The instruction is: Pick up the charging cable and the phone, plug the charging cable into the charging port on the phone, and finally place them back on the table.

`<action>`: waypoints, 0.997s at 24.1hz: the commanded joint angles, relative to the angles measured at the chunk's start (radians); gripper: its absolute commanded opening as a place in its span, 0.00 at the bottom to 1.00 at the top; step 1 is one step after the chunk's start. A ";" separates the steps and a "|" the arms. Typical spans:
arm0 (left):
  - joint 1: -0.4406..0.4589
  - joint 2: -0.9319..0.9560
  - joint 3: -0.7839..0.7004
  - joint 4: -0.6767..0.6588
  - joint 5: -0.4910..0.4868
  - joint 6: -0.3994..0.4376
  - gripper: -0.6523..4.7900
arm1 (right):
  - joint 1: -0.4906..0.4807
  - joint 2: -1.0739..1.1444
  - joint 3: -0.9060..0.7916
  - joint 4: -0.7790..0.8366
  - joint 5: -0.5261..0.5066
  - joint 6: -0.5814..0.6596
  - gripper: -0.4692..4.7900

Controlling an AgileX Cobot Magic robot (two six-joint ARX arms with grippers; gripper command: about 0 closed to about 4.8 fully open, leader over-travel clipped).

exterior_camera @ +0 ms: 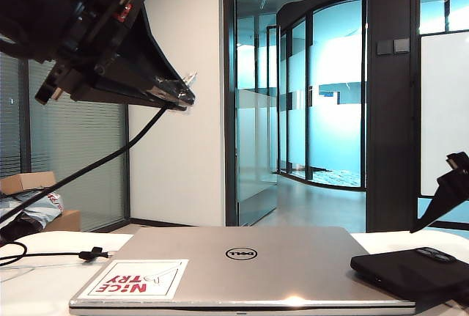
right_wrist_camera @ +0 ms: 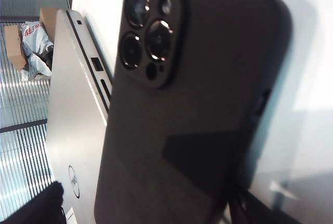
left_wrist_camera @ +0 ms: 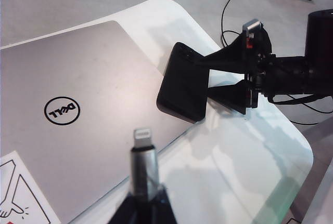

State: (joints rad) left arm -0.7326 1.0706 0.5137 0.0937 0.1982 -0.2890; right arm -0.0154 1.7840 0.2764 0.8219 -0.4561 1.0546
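Daylight is pouring through the glass walls behind, leaving the black left gripper and black right gripper looking silhouetted. A bright glare spot is sitting at the silver laptop lid's near edge. The matte black phone is showing soft and blurred up close, casting grey shadows across the glossy white table.
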 commanded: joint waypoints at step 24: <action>0.001 -0.002 0.004 0.020 0.001 0.001 0.11 | 0.002 0.034 0.044 -0.034 0.013 0.000 0.15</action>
State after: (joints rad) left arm -0.7326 1.0710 0.5137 0.0940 0.1982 -0.2890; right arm -0.0177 1.8149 0.3206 0.8055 -0.4545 1.0584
